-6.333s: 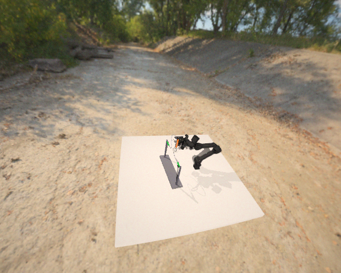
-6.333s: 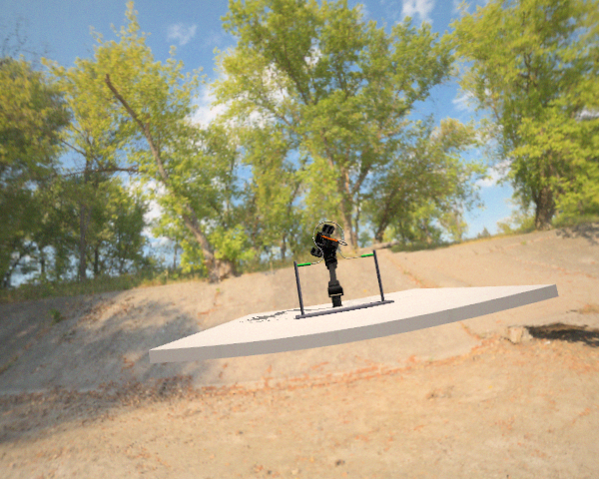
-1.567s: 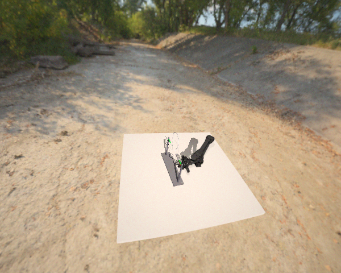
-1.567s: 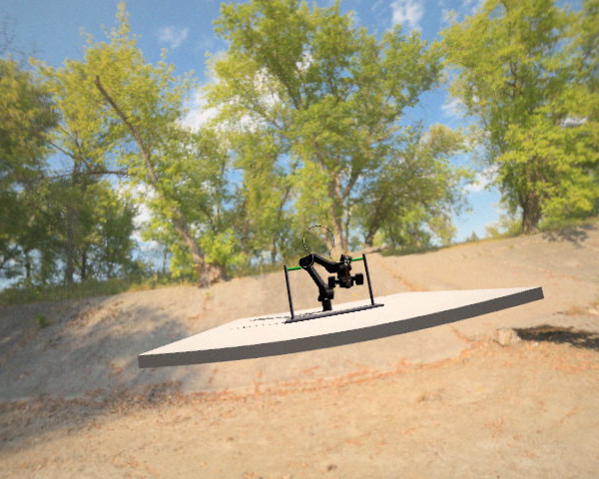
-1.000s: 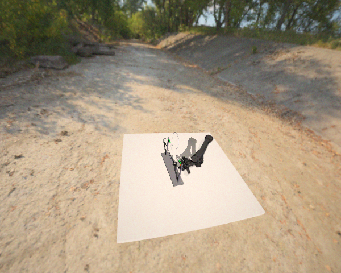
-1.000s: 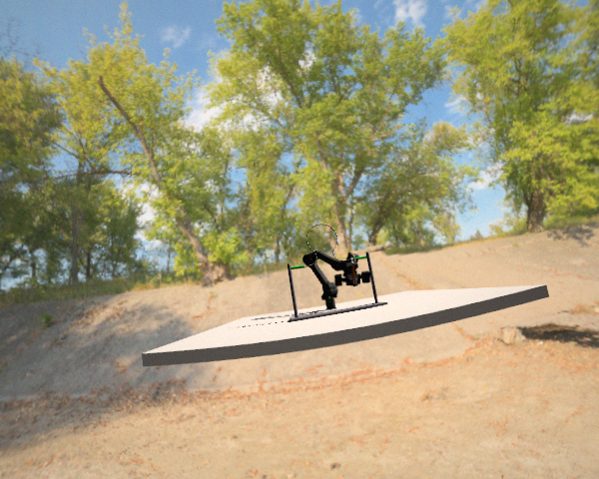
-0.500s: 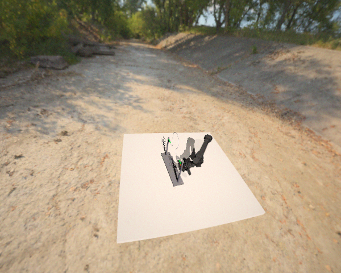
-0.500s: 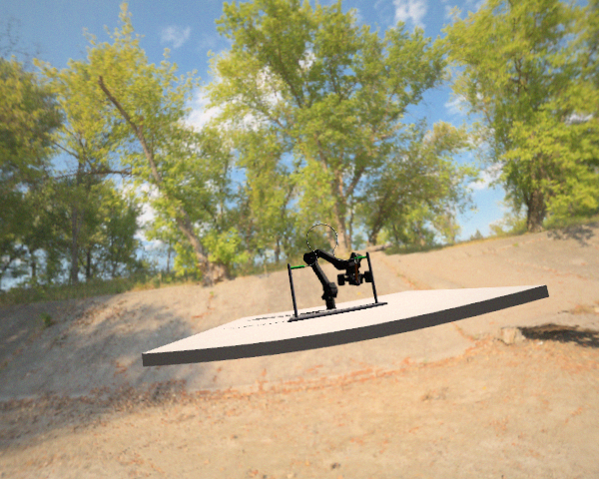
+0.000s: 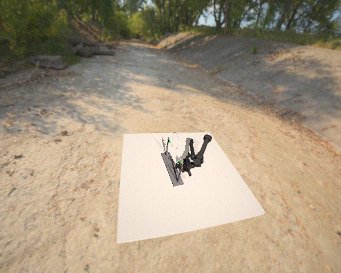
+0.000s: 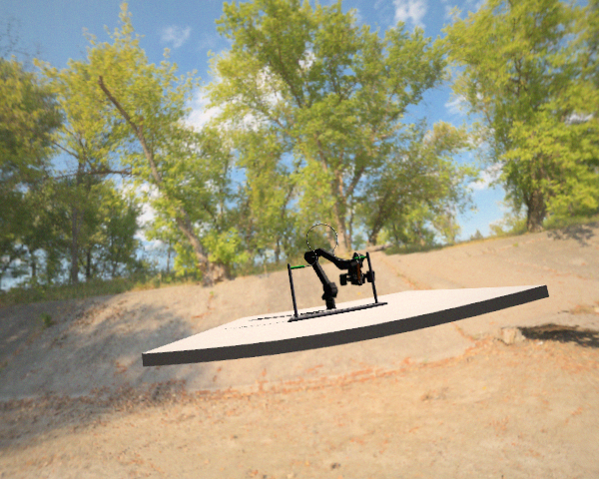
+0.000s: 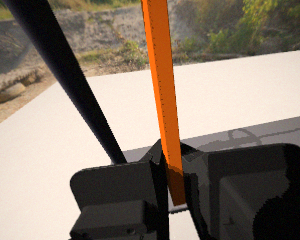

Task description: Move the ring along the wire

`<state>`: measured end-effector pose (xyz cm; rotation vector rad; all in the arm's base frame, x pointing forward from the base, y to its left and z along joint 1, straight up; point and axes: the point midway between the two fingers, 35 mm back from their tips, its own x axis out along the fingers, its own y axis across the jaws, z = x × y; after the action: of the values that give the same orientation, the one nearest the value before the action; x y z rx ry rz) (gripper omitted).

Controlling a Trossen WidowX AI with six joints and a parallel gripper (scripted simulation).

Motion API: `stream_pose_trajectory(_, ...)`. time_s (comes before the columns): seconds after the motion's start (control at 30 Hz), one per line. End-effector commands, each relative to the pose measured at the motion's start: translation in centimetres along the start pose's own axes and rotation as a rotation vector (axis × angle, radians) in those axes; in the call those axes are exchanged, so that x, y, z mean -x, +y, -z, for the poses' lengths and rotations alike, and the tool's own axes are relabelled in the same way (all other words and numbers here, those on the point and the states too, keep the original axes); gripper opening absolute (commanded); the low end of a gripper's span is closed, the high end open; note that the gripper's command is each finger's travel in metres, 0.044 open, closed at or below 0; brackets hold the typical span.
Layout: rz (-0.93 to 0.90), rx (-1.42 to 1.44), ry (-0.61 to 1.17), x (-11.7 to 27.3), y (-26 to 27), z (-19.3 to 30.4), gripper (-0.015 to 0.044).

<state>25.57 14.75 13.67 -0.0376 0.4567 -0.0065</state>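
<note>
My gripper (image 9: 182,168) (image 10: 358,274) (image 11: 165,142) is shut on the orange handle (image 9: 182,166) (image 10: 358,268) (image 11: 162,75), which rises between the fingers in the wrist view. It is beside the near post (image 9: 179,173) (image 10: 372,283) (image 11: 65,70), left of the fingers in the wrist view. The green part (image 9: 179,161) (image 10: 362,256) by that post is just above the gripper. The ring is too small to make out clearly, and it is out of the wrist view; whether it touches the wire cannot be told.
The other post (image 9: 167,145) (image 10: 293,290) has its own green part (image 9: 169,141) (image 10: 299,266). The thin wire makes a tall loop between the posts. Both posts stand on a grey base (image 9: 175,182) (image 11: 290,131) on the white table (image 9: 153,211) (image 10: 444,303).
</note>
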Motion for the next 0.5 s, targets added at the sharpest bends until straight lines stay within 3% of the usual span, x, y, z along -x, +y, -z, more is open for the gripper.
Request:
stream_pose_trajectory(0.0,0.005,-0.002,0.002,-0.27,0.02,0.57,-0.0150)
stream_pose_trajectory(0.47,0.005,-0.002,0.002,-0.62,0.05,1.31,-0.0150)
